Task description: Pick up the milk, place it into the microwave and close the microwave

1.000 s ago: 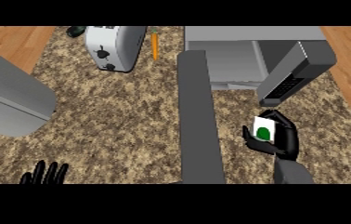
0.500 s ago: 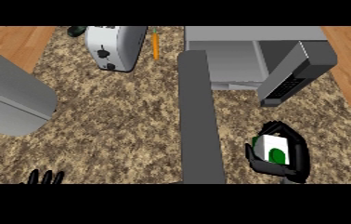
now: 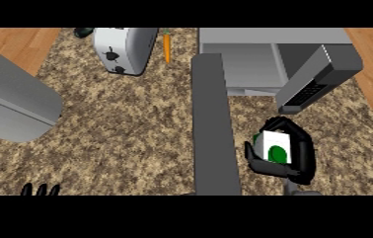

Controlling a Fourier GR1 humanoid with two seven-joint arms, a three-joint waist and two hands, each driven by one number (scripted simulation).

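Note:
The milk (image 3: 277, 146), a small white carton with a green round mark, is in my right hand (image 3: 300, 155), whose fingers and thumb curl round it. It is held over the counter at the lower right, below the microwave's (image 3: 251, 64) open cavity. The microwave's door (image 3: 213, 128) stands open and shows as a long dark grey bar running down the middle of the view, just left of the milk. A grey panel with buttons (image 3: 315, 81) slants at the microwave's right side. Only the fingertips of my left hand (image 3: 40, 189) show, at the lower left edge.
A silver toaster (image 3: 124, 49) stands at the back left, with an orange carrot (image 3: 167, 47) beside it. A grey rounded body (image 3: 22, 103) takes up the left edge. The speckled counter (image 3: 124, 133) lies between it and the open door.
My right hand with the milk dipped toward the near edge, then came back up and a little left, nearer the microwave. My left hand sank toward the lower edge.

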